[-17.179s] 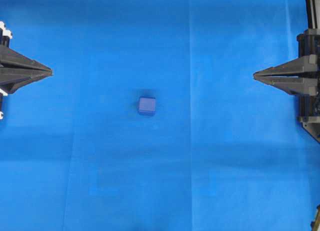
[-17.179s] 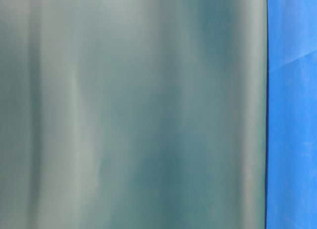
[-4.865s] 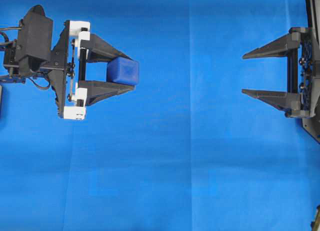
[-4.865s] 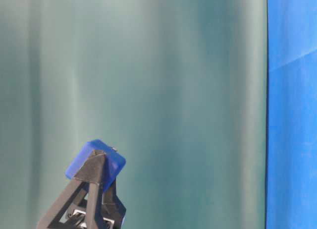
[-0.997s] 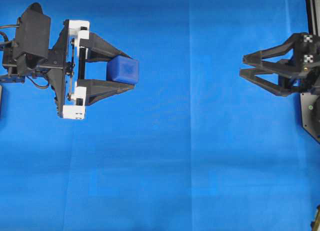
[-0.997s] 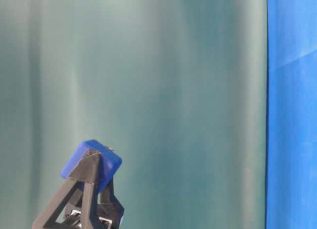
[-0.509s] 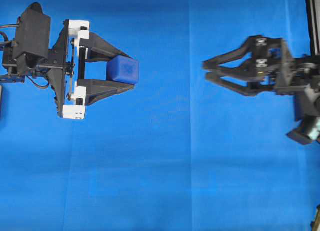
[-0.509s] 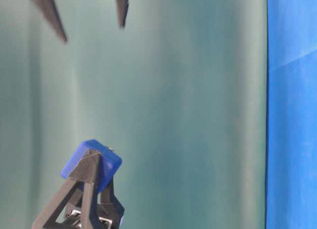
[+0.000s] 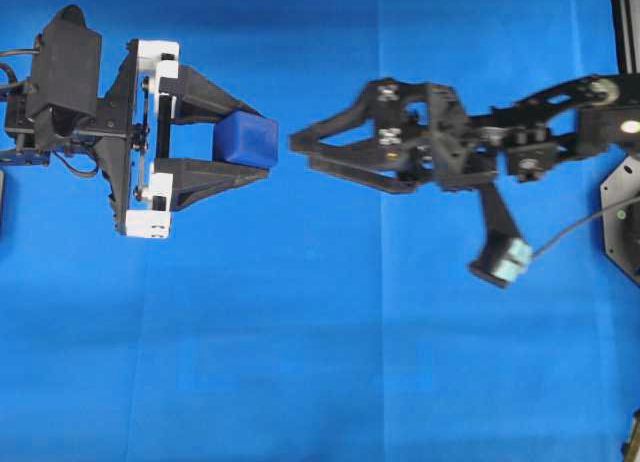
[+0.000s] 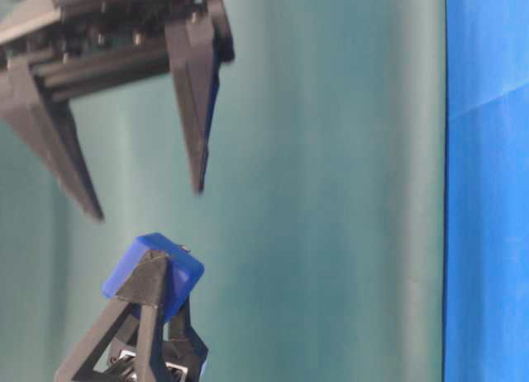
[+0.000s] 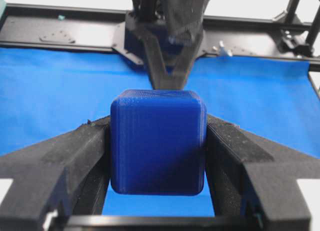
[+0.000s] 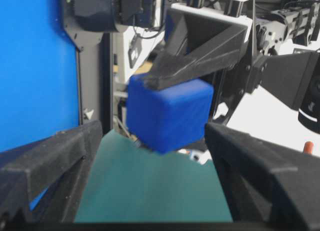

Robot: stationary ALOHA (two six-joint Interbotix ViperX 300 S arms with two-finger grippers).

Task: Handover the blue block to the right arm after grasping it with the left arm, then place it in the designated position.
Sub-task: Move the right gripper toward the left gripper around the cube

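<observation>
The left pincer (image 9: 255, 145) is gripping the blue block (image 9: 247, 141) between its two black fingers, holding it up off the blue cloth (image 9: 300, 362) covering the counter, with the block's outer end sticking out past the fingertips. The right pincer (image 9: 300, 150) is pointing at it with its fingers spread wide and nothing between them, tips just short of the block and rolled to a different angle from the left pair. In the right wrist view the block (image 12: 169, 113) is sitting centred in the gap ahead. The step in hand appears to be the approach for the handover. The next move likely calls for sliding the right fingers around the block's free faces, clear of the left fingers, closing firmly, and only then letting the left pair release.
</observation>
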